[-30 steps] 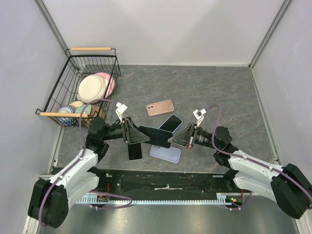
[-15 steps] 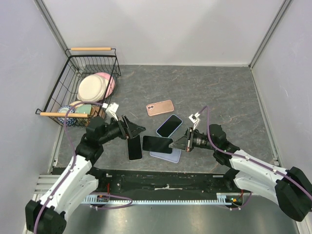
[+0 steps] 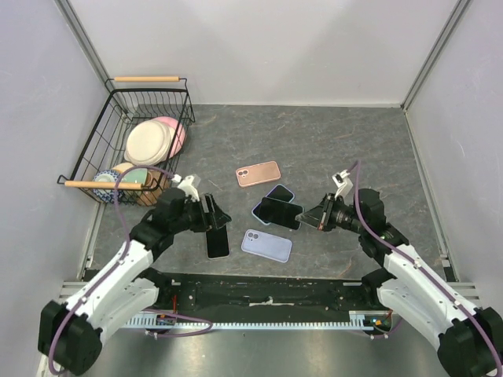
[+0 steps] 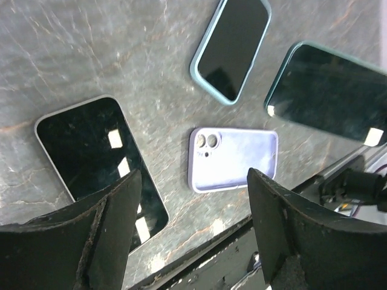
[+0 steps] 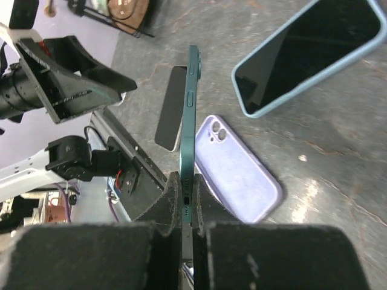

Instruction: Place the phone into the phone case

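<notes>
Grips the phone (image 3: 277,212) by one end in the right gripper (image 3: 314,216), jaws closed on its front and back, raised off the table (image 3: 354,141), probably to carry it across to the lilac case (image 3: 266,245) lying flat nearby. Aims the left gripper (image 3: 212,214) down toward that case, jaws spread wide and holding nothing, seemingly ready to steady it. Shows lens cut-outs facing up there, so may need flipping first

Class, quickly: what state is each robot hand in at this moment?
Left hand: open, holding nothing.
Right hand: closed on the teal phone.
</notes>
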Motion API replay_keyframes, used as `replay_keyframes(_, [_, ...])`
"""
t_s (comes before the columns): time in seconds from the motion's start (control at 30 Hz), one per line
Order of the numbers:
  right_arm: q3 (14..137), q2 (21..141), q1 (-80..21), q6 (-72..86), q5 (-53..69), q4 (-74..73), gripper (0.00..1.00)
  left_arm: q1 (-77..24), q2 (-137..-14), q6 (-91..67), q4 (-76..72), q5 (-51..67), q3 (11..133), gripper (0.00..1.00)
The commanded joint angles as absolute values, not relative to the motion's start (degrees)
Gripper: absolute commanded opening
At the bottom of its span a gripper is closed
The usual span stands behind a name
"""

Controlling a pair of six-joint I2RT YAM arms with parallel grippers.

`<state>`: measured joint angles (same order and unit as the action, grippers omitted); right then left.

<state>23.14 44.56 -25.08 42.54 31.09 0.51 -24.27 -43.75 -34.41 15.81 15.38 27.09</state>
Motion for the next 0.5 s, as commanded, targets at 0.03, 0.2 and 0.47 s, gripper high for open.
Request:
replay_keyframes(0.03, [25.1, 44.2, -19.6, 41.1, 37.3, -2.2, 0.00, -29.6, -54.2, -28.9, 17.7, 12.5, 32.4, 0.76])
replay_keyframes(0.2, [23.9, 44.5, -14.8, 41.2, 40.1, -2.4, 0.00, -38.8, -64.8, -28.0, 18.4, 7.8, 36.5, 0.68])
replay_keyframes(0.47, [23.4, 45.3, -12.0, 41.1, 42.5, -2.7, 0.00, -45.9, -76.8, -29.5, 17.9, 1.5, 40.4, 0.41])
